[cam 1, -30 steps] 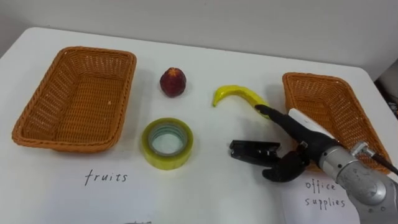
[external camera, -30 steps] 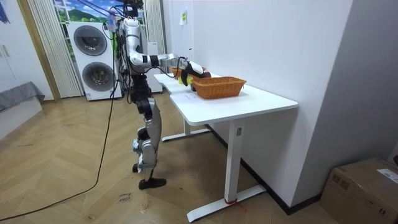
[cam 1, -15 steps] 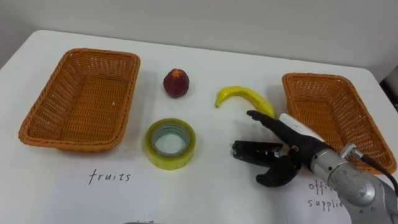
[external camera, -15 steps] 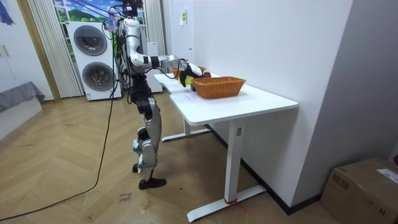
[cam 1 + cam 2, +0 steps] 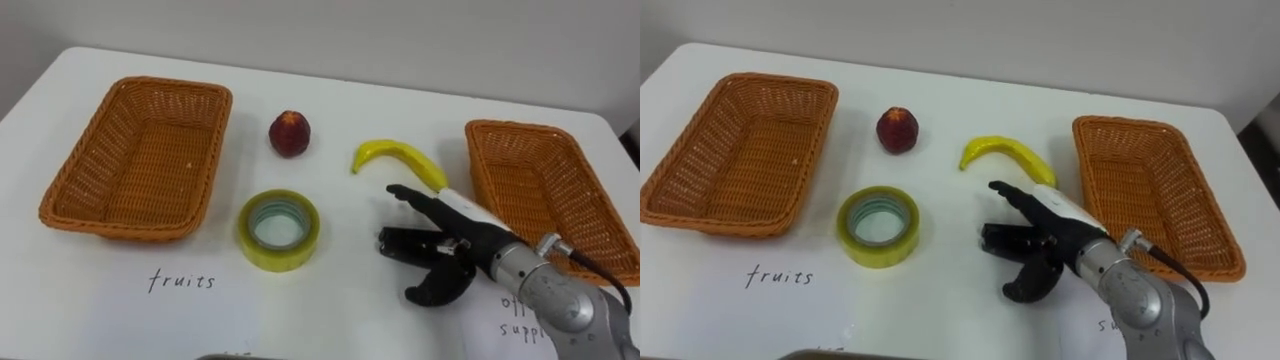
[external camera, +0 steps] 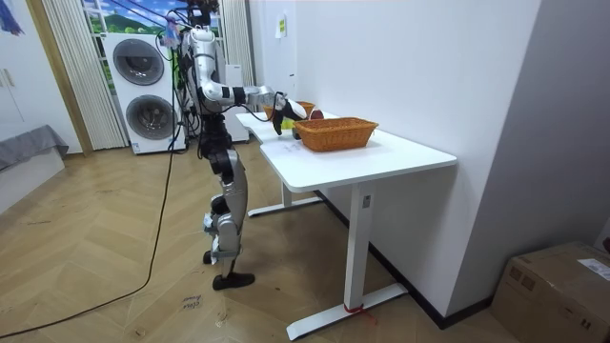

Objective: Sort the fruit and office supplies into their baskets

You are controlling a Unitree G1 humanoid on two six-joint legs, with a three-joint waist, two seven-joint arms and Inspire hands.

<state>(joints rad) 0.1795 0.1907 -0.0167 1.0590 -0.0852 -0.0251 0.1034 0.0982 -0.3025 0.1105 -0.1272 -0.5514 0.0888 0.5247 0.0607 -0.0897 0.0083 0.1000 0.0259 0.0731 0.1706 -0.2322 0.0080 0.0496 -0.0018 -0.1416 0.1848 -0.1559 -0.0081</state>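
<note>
1. The right hand is spread and unclenched (nothing grasped), its fingers and thumb on either side of a black office item on the worktop.
2. The banana, red fruit and tape roll lie between the left basket, hand-labelled "fruits", and the right basket.

Right hand extended forward (fingers spread).
</note>
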